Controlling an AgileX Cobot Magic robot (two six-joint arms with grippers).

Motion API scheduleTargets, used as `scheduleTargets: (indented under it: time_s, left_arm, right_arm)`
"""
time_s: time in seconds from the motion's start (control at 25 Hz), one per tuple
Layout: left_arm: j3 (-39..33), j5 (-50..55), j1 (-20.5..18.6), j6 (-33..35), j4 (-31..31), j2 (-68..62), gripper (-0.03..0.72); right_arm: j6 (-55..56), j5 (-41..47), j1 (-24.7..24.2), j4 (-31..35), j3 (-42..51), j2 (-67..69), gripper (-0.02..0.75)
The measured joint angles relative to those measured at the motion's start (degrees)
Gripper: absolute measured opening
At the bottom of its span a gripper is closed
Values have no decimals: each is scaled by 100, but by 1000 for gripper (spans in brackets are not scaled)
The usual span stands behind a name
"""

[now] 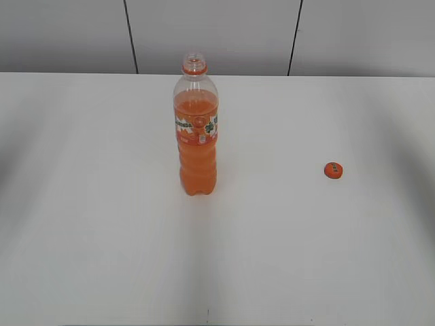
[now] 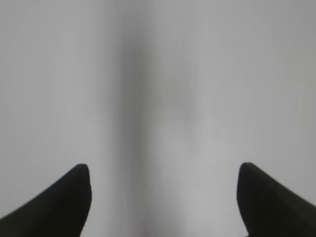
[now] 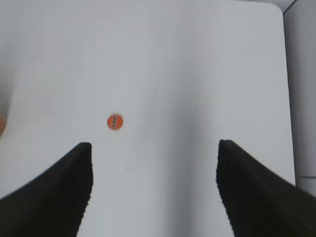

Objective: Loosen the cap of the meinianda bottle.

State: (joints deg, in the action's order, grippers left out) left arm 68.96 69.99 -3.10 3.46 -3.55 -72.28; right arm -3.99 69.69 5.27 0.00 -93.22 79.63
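The meinianda bottle [image 1: 196, 139] stands upright in the middle of the white table [image 1: 81, 224], its mouth uncovered. The small orange cap [image 1: 333, 170] lies flat on the table to the bottle's right, well apart from it. In the right wrist view the cap [image 3: 114, 121] lies ahead and left of my right gripper [image 3: 154, 148], which is open and empty. My left gripper [image 2: 164, 170] is open over bare table with nothing between its fingers. Neither gripper shows in the exterior view.
Grey wall panels [image 1: 211, 34] rise behind the table's far edge. The table's rounded corner and right edge [image 3: 282, 59] appear in the right wrist view. An orange sliver [image 3: 1, 126] sits at that view's left border.
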Motion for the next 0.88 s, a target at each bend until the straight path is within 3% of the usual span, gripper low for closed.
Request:
scheduleTargets:
  time_s: [0.52, 0.88]
  left_arm:
    - [-2309, -149, 0, 0, 355, 2522, 552]
    - [-3365, -191, 0, 0, 715, 4398, 552]
  right_arm:
    - [0, -502, 0, 0, 3656, -2913, 585]
    - [0, -541, 0, 0, 5207, -4337, 585]
